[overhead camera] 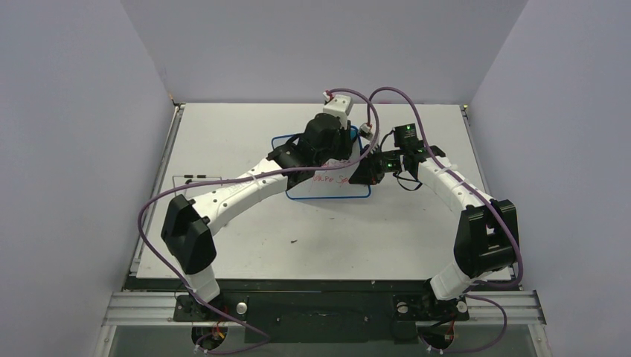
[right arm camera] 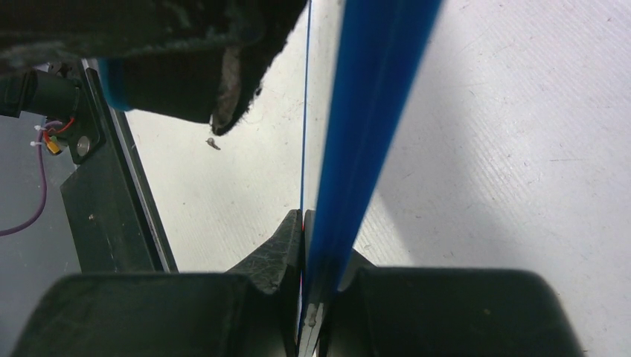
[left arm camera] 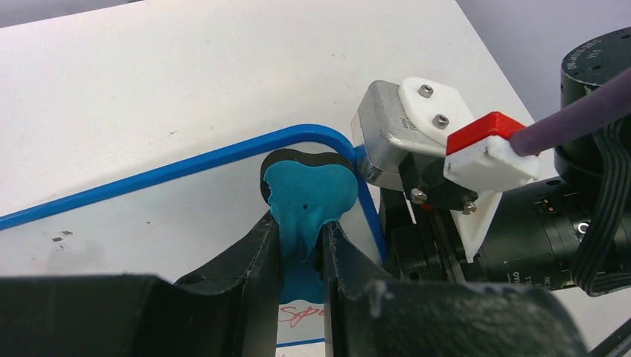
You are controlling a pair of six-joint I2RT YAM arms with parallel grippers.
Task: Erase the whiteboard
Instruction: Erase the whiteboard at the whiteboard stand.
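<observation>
The whiteboard (overhead camera: 312, 190) is held up mid-table, with a blue rim and red handwriting near its front edge. My left gripper (overhead camera: 331, 145) is over the board's far right part. In the left wrist view it (left arm camera: 301, 227) is shut on the blue-and-black eraser (left arm camera: 309, 190), which sits at the board's rounded corner (left arm camera: 327, 134); red writing (left arm camera: 301, 314) shows below. My right gripper (overhead camera: 366, 172) is at the board's right edge. In the right wrist view it (right arm camera: 320, 223) is shut on the blue rim (right arm camera: 372, 111), with the eraser's black felt (right arm camera: 186, 67) at the upper left.
A thin wire-like item (overhead camera: 197, 177) lies on the table to the left of the board. A small dark speck (overhead camera: 295, 241) lies in front of it. Lilac walls close in the table on three sides. The right arm's wrist camera (left arm camera: 446, 149) is close beside the eraser.
</observation>
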